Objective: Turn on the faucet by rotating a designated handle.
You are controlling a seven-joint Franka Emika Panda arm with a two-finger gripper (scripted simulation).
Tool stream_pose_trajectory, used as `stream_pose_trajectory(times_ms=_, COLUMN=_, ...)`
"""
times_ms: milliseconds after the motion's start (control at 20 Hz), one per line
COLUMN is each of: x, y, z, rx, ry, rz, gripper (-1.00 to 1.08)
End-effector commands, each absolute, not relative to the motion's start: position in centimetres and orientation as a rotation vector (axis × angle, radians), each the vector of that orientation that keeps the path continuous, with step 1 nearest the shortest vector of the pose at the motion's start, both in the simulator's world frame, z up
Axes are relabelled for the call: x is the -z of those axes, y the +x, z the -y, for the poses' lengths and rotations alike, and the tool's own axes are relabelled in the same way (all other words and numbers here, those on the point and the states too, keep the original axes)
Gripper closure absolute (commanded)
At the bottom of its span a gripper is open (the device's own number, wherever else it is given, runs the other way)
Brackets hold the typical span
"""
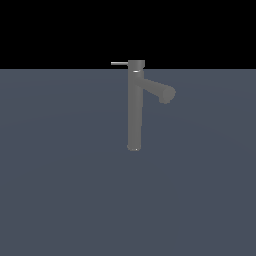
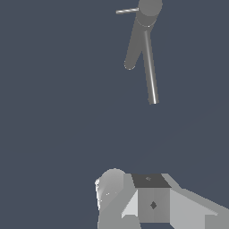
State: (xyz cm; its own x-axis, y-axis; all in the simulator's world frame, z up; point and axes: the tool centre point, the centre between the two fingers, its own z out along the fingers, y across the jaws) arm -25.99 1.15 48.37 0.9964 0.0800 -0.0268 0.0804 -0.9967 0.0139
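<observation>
The faucet is a tall slim dark-grey column standing upright on the grey floor, with a thick angled spout pointing to the exterior view's right. The handle is a thin light-grey rod sticking out level from the top cap toward the exterior view's left. In the wrist view the faucet is seen from above and far off, with the handle beside its cap and the spout slanting away. The gripper's fingers show at the bottom edge of the wrist view.
Pale grey blocky and rounded robot arm parts fill one edge of the wrist view, well apart from the faucet. A flat blue-grey floor surrounds the faucet, with black background above it.
</observation>
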Motion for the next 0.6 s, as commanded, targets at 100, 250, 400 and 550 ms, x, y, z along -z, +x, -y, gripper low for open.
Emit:
stream_pose_trajectory(times_ms=100, x=-48.3, y=-25.9, z=-1.1, rx=0.041, ry=3.124, rz=-0.126, gripper=1.08)
stream_pose_trajectory(times_ms=250, x=-48.0, y=-25.4, z=-1.1, rx=0.040, ry=3.124, rz=-0.130, gripper=1.08)
stream_pose_trajectory(times_ms=400, x=-47.4, y=-24.6, z=-1.1, rx=0.039, ry=3.124, rz=-0.137, gripper=1.08)
stream_pose_trajectory(times_ms=550, x=-46.6, y=-23.3, z=-1.1, rx=0.037, ry=3.124, rz=-0.146, gripper=1.08)
